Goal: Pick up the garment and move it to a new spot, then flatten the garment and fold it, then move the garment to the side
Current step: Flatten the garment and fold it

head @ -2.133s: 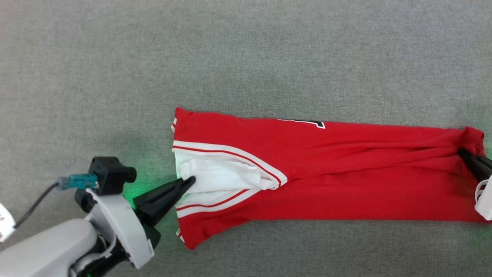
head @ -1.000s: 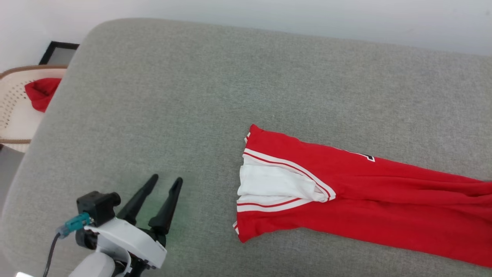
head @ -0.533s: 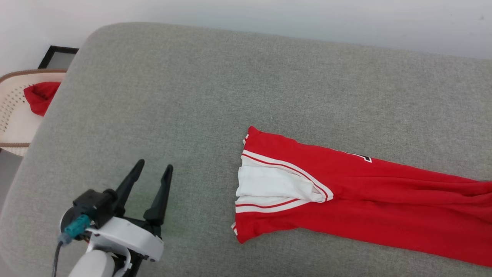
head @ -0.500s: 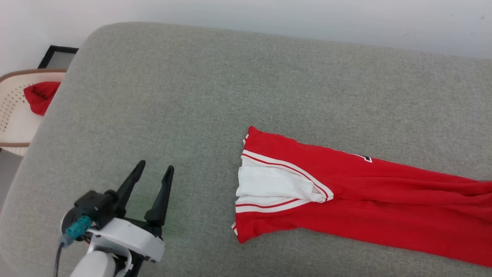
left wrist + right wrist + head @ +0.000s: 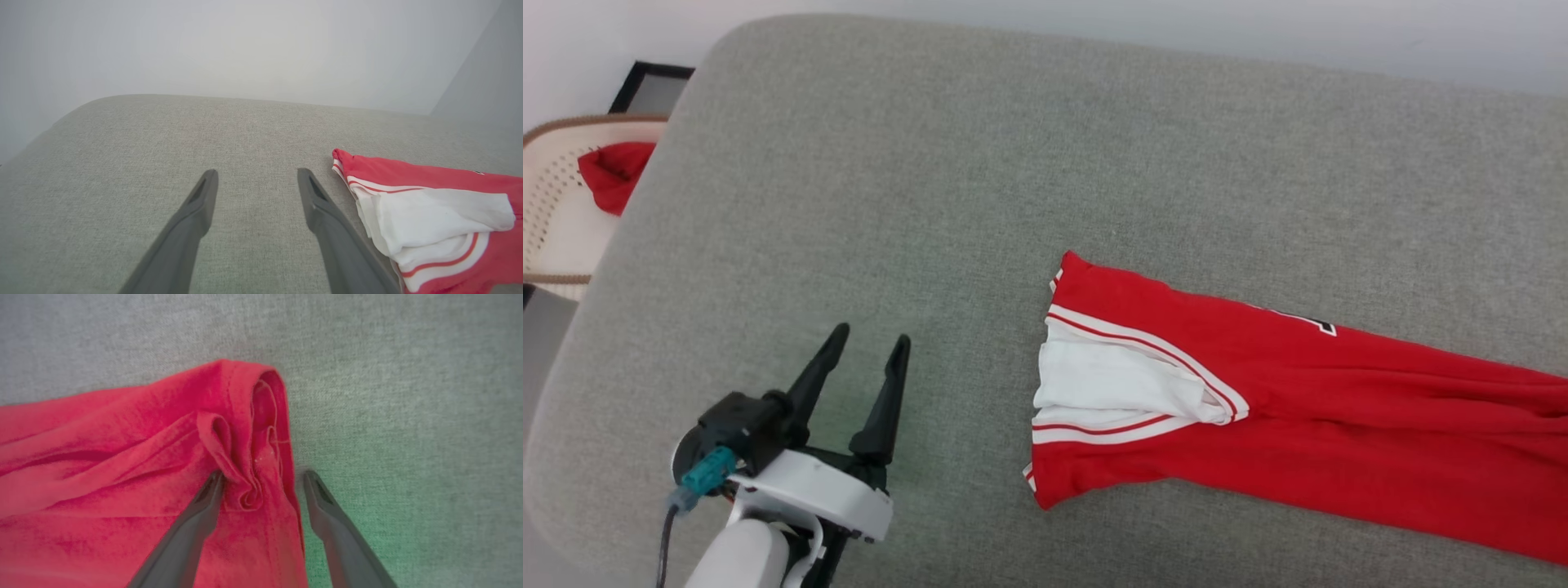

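Note:
The red jersey garment [image 5: 1258, 416] lies folded into a long strip on the grey cushion [image 5: 931, 163]. Its neckline with striped trim is at the left end, and a bit of the black number peeks out at the far edge. My left gripper [image 5: 870, 336] stands open over bare cushion, well to the left of the neckline. In the left wrist view the left gripper [image 5: 257, 173] is open, with the garment [image 5: 429, 204] off to the right. My right gripper [image 5: 263, 475] is open, its fingers either side of the bunched red hem [image 5: 245, 428].
The cushion's rounded left edge drops off towards a pale basket that holds a plain red cloth. A black frame [image 5: 645, 82] leans by the white wall. Broad bare cushion lies left of and beyond the garment.
My left gripper has left the neckline, drawn back to the left and opened. The head camera has swung left and up, shifting the whole picture. The garment has stayed put.

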Controlling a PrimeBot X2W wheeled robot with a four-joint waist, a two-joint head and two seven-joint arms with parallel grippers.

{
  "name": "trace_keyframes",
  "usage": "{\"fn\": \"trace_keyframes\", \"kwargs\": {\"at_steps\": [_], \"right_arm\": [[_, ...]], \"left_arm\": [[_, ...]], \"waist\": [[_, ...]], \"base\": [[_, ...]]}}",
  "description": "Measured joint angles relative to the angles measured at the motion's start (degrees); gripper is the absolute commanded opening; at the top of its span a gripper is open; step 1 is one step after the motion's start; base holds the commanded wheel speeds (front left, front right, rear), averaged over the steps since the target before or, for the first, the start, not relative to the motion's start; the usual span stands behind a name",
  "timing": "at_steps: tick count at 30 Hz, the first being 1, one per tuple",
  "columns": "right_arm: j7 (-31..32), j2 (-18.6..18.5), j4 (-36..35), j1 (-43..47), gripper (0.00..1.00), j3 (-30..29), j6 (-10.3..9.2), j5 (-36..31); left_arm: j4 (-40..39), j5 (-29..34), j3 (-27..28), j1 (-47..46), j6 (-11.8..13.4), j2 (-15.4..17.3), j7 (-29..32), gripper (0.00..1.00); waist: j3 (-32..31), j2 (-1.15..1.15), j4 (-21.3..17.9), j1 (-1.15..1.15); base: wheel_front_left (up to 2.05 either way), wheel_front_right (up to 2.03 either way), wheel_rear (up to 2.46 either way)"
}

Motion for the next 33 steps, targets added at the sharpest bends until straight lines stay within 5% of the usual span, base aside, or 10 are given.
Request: {"fn": "trace_keyframes", "kwargs": {"at_steps": [5, 6, 7, 9, 20, 33], "right_arm": [[2.12, 1.47, -0.93, -0.71, 1.00, -1.14, -0.03, -1.82], [2.46, 1.70, -1.16, -0.80, 0.87, -1.36, -0.04, -1.94], [2.83, 1.85, -1.46, -0.85, 0.46, -1.55, -0.04, -2.15], [3.14, 2.24, -2.18, -0.90, 0.00, -1.99, -0.05, -2.54], [2.15, 4.50, -3.55, -1.90, 0.00, -2.11, -0.01, -2.93], [-7.77, 4.78, -0.91, -7.43, 0.00, -6.31, 0.04, -3.94]], "left_arm": [[-0.21, 0.53, -0.19, -0.81, -0.03, -0.40, 0.00, 1.00], [-0.25, 0.54, -0.10, -1.02, -0.03, -0.42, 0.00, 1.00], [-0.26, 0.60, -0.04, -1.16, -0.03, -0.42, 0.00, 1.00], [-0.31, 0.76, 0.12, -1.25, -0.03, -0.42, 0.00, 1.00], [-0.56, 0.85, 0.52, -2.08, -0.03, -0.38, 0.00, 1.00], [-2.71, 0.35, 2.49, -1.85, -0.04, 1.26, 0.00, 1.00]], "waist": [[1.59, 0.00, 0.42, 0.00], [1.86, 0.00, 0.47, 0.00], [2.11, 0.00, 0.51, 0.00], [2.53, 0.00, 0.54, 0.00], [3.45, 0.00, -0.40, 0.00], [5.17, 0.00, -4.97, 0.00]], "base": [[0.00, 0.00, 0.00], [0.00, 0.00, 0.00], [0.00, 0.00, 0.00], [0.00, 0.00, 0.00], [0.00, 0.00, 0.00], [0.00, 0.00, 0.00]]}}
